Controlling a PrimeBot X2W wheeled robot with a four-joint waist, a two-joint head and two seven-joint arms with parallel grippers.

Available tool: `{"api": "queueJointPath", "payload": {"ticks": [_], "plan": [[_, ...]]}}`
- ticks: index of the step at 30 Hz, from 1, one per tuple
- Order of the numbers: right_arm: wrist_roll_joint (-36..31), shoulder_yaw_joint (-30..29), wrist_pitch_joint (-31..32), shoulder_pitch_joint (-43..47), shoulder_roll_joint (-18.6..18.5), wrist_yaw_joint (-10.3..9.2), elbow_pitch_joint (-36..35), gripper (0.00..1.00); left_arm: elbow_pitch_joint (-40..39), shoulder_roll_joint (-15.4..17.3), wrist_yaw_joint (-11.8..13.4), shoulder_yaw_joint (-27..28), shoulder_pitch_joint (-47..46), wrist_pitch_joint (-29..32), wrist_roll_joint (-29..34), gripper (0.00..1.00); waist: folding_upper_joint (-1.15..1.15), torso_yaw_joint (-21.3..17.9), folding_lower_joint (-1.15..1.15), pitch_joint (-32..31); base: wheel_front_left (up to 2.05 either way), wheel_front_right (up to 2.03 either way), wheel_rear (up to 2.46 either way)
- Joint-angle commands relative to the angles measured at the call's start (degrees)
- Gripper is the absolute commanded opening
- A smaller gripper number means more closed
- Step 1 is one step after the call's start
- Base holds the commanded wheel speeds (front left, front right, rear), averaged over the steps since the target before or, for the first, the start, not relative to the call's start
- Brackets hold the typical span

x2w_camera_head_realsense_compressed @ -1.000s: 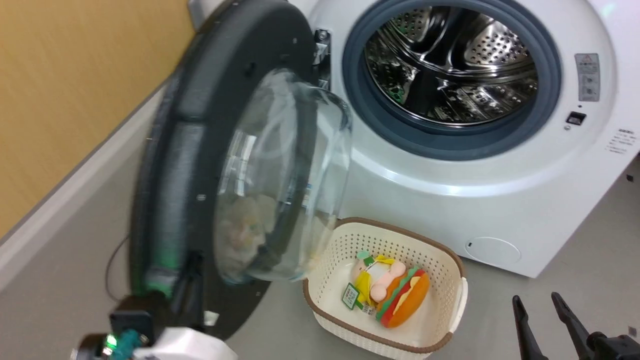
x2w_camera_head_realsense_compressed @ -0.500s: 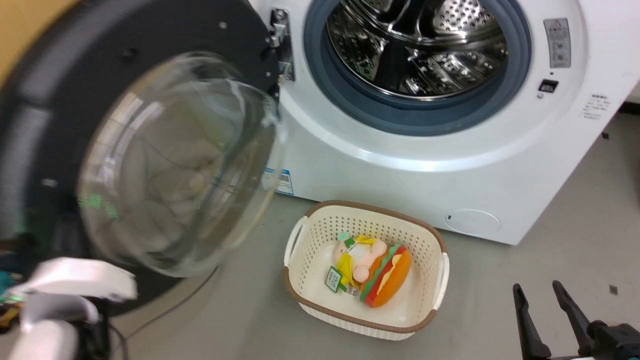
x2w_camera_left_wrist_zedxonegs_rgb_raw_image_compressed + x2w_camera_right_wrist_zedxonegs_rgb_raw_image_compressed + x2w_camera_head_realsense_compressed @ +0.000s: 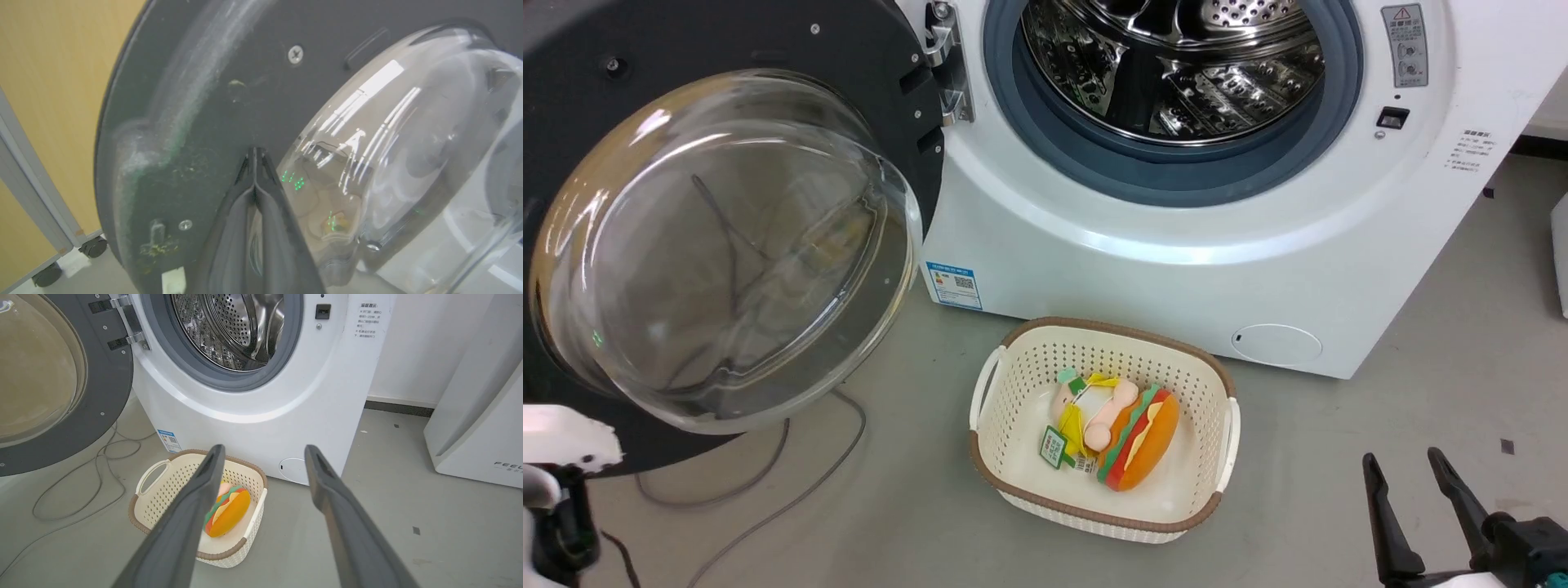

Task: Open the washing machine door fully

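Bulging glass in matte washing machine door [image 3: 768, 41]; left pincer [image 3: 254, 152] clenched, right pincer [image 3: 264, 449] splayed.

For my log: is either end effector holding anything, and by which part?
Nothing. Left end effector shut, tips at the grey inner face of the round black washing machine door; right end effector open, empty.
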Motion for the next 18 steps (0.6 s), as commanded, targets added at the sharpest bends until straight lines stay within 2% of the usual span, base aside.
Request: {"api": "queueJointPath", "payload": {"ticks": [1, 8, 16, 17, 18], "plan": [[-0.2, 0.0, 0.0, -0.7, 0.1, 0.03, 0.1, 1.00, 1.4, 0.5, -0.5, 0.6, -1.0, -0.4, -0.1, 0.00, 0.00, 0.0, 0.00, -0.2, 0.00, 0.00, 0.00], [0.3, 0.1, -0.3, -0.2, 0.1, 0.03, 0.9, 1.00, 4.9, -0.7, -2.7, 1.1, -0.9, -1.0, 1.3, 0.00, 0.00, 0.3, 0.00, -2.2, 0.00, 0.00, 0.00], [1.0, 0.5, -1.1, 1.3, 0.1, 0.03, 1.7, 1.00, -4.0, -5.4, -2.4, 2.4, 7.1, -1.0, 4.8, 0.00, 0.00, 0.8, 0.00, -5.4, 0.00, 0.00, 0.00], [1.0, 0.6, -1.2, 1.5, 0.1, 0.03, 1.8, 1.00, -5.4, -5.9, -2.1, 2.4, 8.5, -1.0, 5.2, 0.31, 0.00, 0.7, 0.00, -5.8, 0.00, 0.00, 0.00], [1.0, 0.7, -1.2, 1.6, 0.1, 0.03, 1.8, 1.00, -7.2, -6.5, -1.7, 2.3, 10.2, -1.0, 5.6, 0.50, 0.00, 0.6, 0.00, -6.1, 0.00, 0.00, 0.00]]}}
